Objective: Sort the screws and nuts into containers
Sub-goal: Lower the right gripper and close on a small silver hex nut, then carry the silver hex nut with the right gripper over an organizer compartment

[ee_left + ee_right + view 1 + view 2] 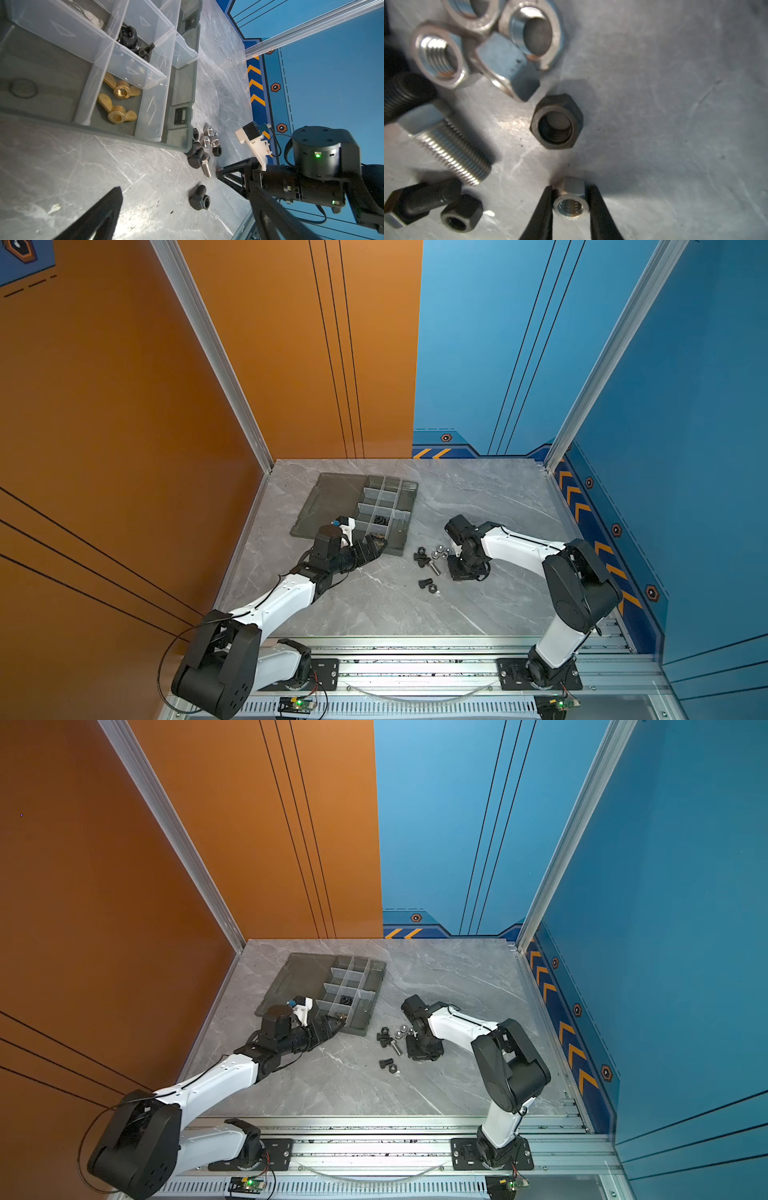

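Grey marble table (374, 605), tray (401, 531), nuts (440, 551), screws (434, 569)

free: table (374, 605) front centre | blocked: tray (410, 493) far-left, screws (420, 558) and nuts (438, 549) mid-table

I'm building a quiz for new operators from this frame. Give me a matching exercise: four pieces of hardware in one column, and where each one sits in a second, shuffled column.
Things
1. brass wing nuts
2. silver screw
3. small silver nut
4. lone black nut

Places
A. flat on the table, hole up, by itself
B. between the fingertips of the right gripper
C. in a cell of the tray
D. on its side on the table, beside a black screw

Pairs: 1-C, 2-D, 3-B, 4-A
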### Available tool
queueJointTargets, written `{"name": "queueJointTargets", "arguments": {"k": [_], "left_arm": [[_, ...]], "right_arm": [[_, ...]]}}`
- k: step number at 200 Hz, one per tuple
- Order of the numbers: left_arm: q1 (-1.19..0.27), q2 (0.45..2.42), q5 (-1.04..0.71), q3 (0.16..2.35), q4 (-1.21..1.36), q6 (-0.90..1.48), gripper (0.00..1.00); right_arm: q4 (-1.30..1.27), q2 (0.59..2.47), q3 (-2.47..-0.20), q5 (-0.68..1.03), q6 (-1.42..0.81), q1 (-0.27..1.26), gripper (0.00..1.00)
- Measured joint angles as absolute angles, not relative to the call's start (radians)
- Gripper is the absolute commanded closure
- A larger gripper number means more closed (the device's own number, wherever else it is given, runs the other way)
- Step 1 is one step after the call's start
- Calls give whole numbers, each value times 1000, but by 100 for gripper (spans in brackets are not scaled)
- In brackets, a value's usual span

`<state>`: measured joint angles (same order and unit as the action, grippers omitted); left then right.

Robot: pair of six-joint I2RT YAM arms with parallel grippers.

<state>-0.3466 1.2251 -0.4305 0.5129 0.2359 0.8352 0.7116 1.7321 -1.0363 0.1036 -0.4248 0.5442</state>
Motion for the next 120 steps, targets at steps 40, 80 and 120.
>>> {"name": "queueJointTargets", "arguments": {"k": [40,80,120], "left_arm": [[-347,1225,-430,513,236,835,2],[-347,1225,-430,513,236,835,2],[-347,1225,-430,513,237,835,2]], "right_arm": [[711,1732,-1036,104,-423,544,91],[711,1728,-1036,105,-417,542,93],[710,1712,-1035,130,-408,532,93]]}}
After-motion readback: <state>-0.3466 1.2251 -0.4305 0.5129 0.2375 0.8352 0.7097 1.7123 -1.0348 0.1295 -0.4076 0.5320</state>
